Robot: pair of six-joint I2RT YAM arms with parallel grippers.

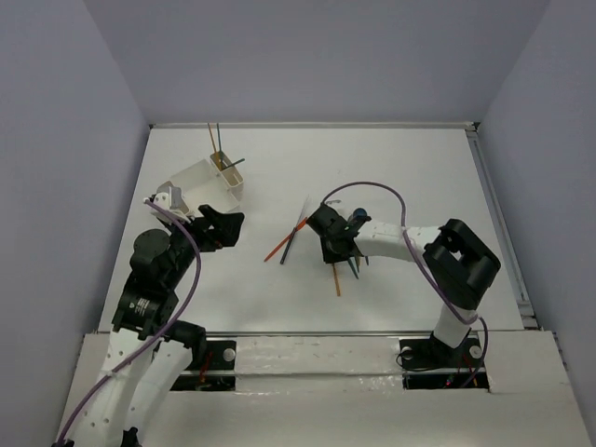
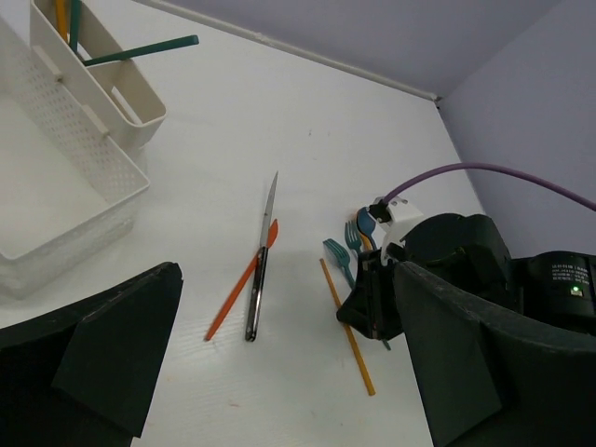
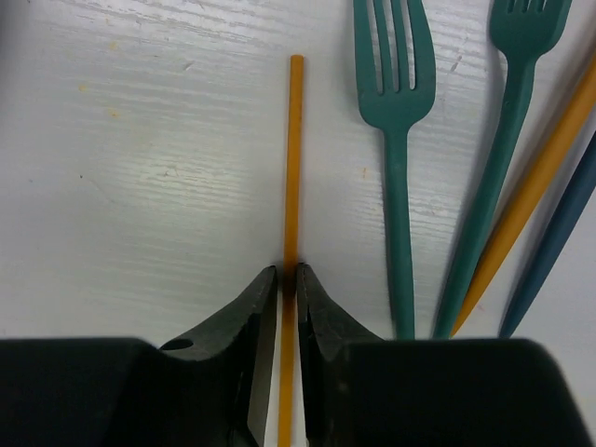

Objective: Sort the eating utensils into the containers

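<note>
An orange stick (image 3: 293, 158) lies on the white table, and my right gripper (image 3: 288, 275) is closing on it, one jaw tip to each side. Just right of it lie two teal forks (image 3: 396, 140), a second orange stick (image 3: 540, 177) and a dark blue piece (image 3: 559, 233). From above, my right gripper (image 1: 337, 251) is down over this cluster at mid-table. The white container (image 1: 207, 182) stands at the back left with thin sticks (image 1: 216, 140) upright in its end compartment. My left gripper (image 1: 219, 228) hovers open beside the container, nothing between its fingers.
A red-orange piece (image 2: 240, 284) and a dark silver-tipped knife (image 2: 261, 270) lie crossed between the container (image 2: 84, 177) and my right gripper (image 2: 372, 307). A purple cable (image 1: 372, 186) arcs over the right arm. A raised rim runs along the table's far and right edges.
</note>
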